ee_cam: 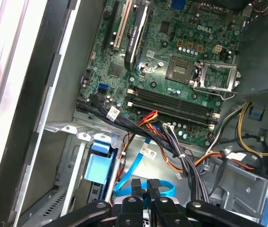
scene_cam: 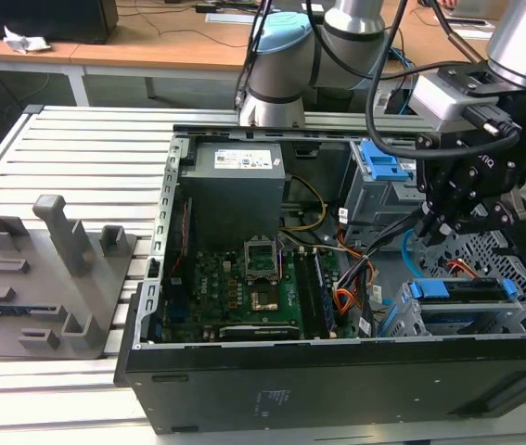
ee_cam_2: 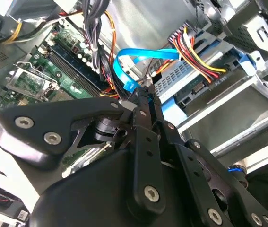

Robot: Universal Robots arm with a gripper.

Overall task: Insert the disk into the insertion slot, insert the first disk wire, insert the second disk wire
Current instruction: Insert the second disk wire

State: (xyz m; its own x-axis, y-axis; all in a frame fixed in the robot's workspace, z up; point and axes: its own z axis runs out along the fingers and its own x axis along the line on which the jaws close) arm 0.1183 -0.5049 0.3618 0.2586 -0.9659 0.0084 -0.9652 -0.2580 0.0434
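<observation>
The disk (scene_cam: 457, 290), in its blue carrier, lies inside the insertion slot (scene_cam: 522, 278), a low perforated grey cage at the exterior view's right. A red, yellow and black wire bundle (ee_cam_2: 197, 54) ends in a black plug (ee_cam_2: 217, 76) seated at the disk's edge. My gripper (scene_cam: 450, 222) hangs just above the cage, shut on the end of a flat blue wire (ee_cam_2: 143, 53). That wire loops away from my gripper (ee_cam_2: 143, 94). In the first wrist view my gripper (ee_cam: 144, 185) has the blue wire (ee_cam: 124, 182) curling behind it, next to the blue carrier (ee_cam: 98, 165).
The open computer case holds a green motherboard (scene_cam: 253, 278), a grey power supply (scene_cam: 235, 185) and a taller cage with a blue latch (scene_cam: 383, 167). Loose black and orange cables (ee_cam: 181, 151) cross beside the slot. A grey fixture plate (scene_cam: 40, 278) lies at the exterior view's left.
</observation>
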